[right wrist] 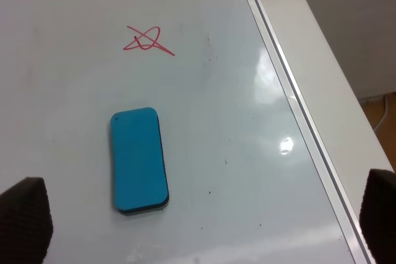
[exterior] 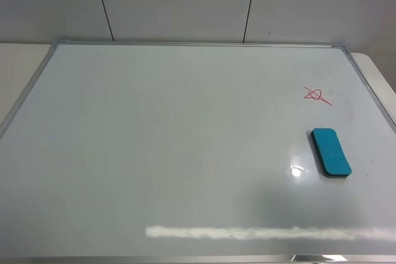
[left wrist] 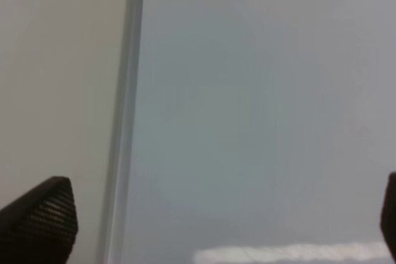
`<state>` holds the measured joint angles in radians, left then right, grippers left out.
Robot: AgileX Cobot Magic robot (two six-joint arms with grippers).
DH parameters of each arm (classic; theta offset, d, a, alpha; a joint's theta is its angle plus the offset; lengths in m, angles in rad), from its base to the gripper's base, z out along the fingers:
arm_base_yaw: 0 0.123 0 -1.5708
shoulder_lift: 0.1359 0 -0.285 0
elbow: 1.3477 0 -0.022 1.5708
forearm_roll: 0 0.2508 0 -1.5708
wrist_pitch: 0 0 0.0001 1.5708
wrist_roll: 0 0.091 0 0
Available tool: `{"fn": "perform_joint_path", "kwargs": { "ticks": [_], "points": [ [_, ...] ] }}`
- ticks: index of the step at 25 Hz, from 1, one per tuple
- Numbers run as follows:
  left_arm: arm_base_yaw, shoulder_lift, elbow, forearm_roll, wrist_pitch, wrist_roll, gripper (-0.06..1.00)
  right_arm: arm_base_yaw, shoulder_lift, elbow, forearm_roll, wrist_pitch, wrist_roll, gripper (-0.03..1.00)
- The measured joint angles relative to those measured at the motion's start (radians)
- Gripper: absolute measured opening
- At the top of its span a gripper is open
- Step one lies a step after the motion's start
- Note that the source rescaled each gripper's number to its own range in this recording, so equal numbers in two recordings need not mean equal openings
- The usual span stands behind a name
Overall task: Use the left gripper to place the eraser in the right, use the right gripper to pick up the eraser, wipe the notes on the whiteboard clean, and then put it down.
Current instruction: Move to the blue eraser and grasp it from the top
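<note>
Right tool (right wrist: pixel 198 230) was seen spread apart, empty, near eraser (right wrist: pixel 139 160); grip was judged best taken squarely across long sides, felt down.

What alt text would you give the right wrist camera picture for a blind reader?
A teal-blue eraser lies flat on a glossy whiteboard, apart from the notes, a small red scribble. The right gripper hangs above, open and empty, its black fingertips at the picture's edges.
</note>
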<state>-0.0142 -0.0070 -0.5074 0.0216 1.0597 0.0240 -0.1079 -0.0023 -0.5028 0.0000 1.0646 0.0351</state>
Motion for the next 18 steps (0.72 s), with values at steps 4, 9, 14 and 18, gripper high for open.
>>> {"fn": "perform_joint_path", "kwargs": {
  "ticks": [4, 9, 14, 18],
  "points": [
    [0.0, 0.0, 0.0, 0.0, 0.0, 0.001, 1.0, 0.0, 0.0, 0.0, 0.0, 0.0, 0.0, 1.0],
    [0.0, 0.0, 0.0, 0.0, 0.0, 0.001, 1.0, 0.0, 0.0, 0.0, 0.0, 0.0, 0.0, 1.0],
    [0.0, 0.0, 0.0, 0.0, 0.0, 0.001, 1.0, 0.0, 0.0, 0.0, 0.0, 0.0, 0.0, 1.0],
    [0.0, 0.0, 0.0, 0.0, 0.0, 0.001, 1.0, 0.0, 0.0, 0.0, 0.0, 0.0, 0.0, 1.0]
  ]
}}
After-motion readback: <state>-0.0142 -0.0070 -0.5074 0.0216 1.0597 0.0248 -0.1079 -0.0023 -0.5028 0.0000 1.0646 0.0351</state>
